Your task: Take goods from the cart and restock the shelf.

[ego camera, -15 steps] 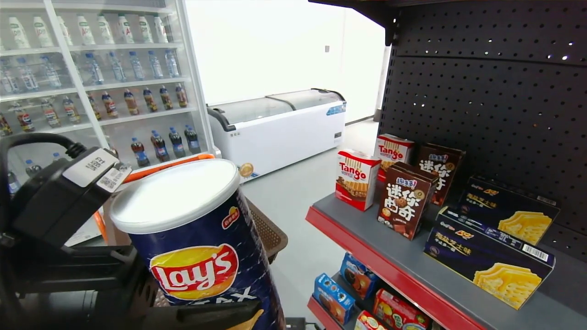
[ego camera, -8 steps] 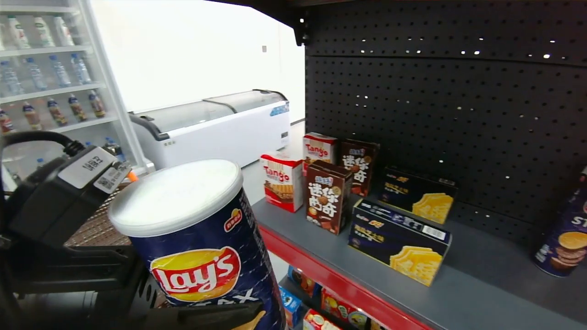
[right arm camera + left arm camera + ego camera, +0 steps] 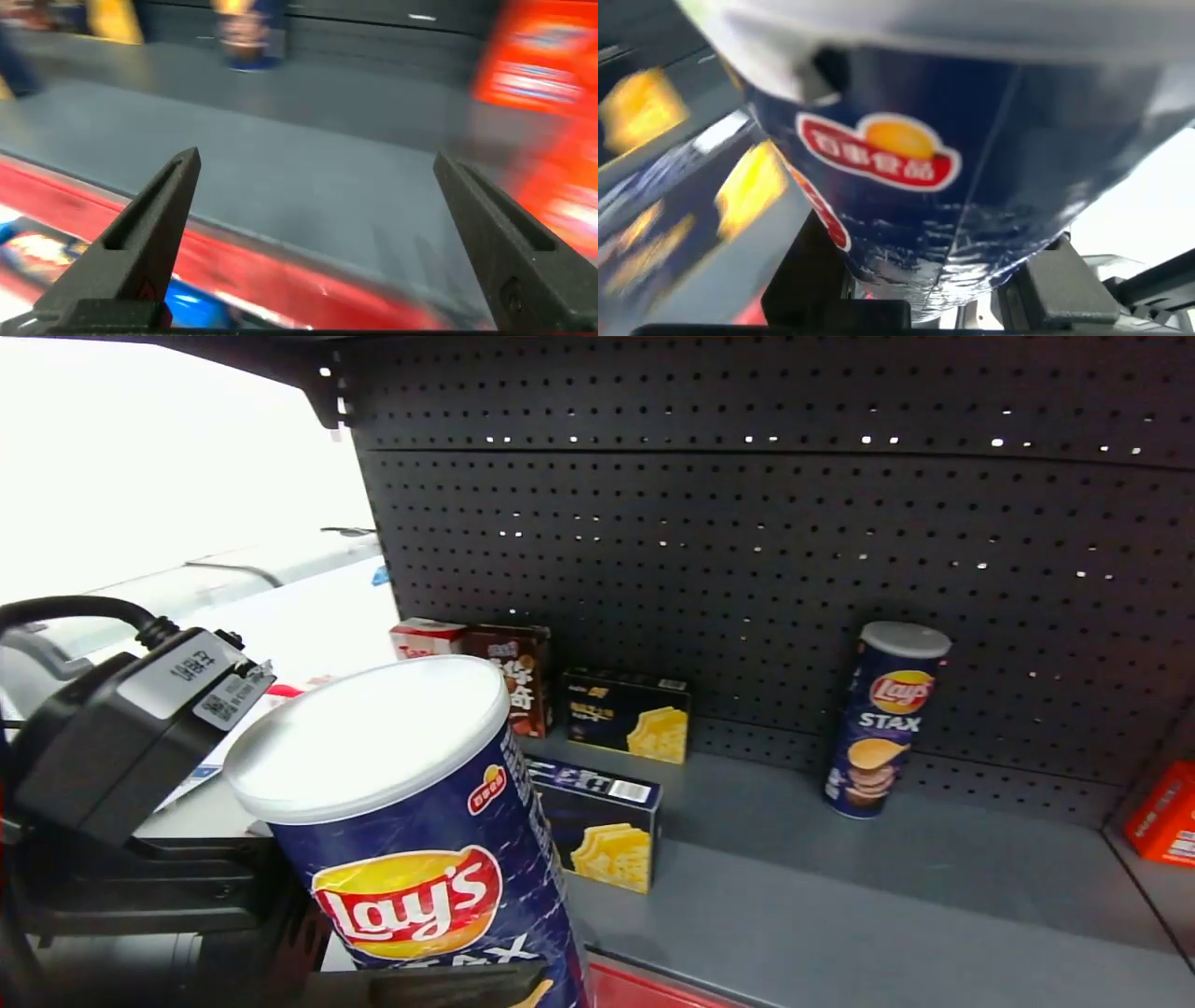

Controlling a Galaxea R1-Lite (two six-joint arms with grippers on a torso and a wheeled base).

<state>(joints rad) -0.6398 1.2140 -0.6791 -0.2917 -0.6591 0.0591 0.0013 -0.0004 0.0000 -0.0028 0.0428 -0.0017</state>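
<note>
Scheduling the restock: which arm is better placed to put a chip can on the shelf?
Probably left: the left jaws are shut on the tall blue chip can with a white plastic lid, beside the grey shelf. The right jaws stand open and empty.

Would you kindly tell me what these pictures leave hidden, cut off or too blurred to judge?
Head view: the held chip can runs off the lower edge and hides part of the red-and-white box behind it.
Head view: the orange box is cut by the right edge.
Right wrist view: the standing can and orange packs are blurred.
</note>
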